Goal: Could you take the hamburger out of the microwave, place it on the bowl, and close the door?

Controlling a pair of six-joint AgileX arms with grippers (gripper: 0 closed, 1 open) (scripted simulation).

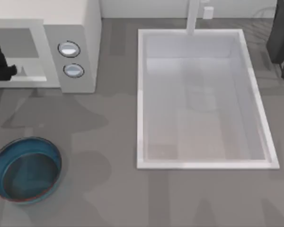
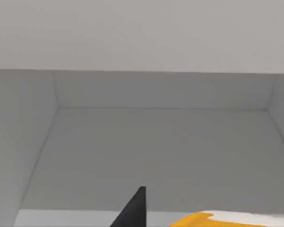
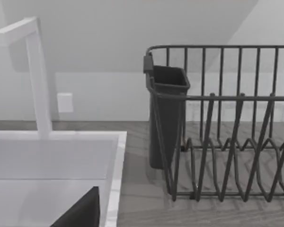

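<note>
The grey counter (image 1: pixel 109 198) carried the microwave (image 1: pixel 80 28), bowl (image 1: pixel 26 169) and sink (image 1: pixel 203 99). The left wrist view showed the hamburger (image 2: pixel 217 220) inside the microwave; left gripper (image 1: pixel 1 66) state undeterminable.

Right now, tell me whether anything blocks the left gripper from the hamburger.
Nothing visible does. The left gripper is already at the mouth of the microwave, and the left wrist view looks into the open grey cavity with the hamburger just beside a dark fingertip.
</note>
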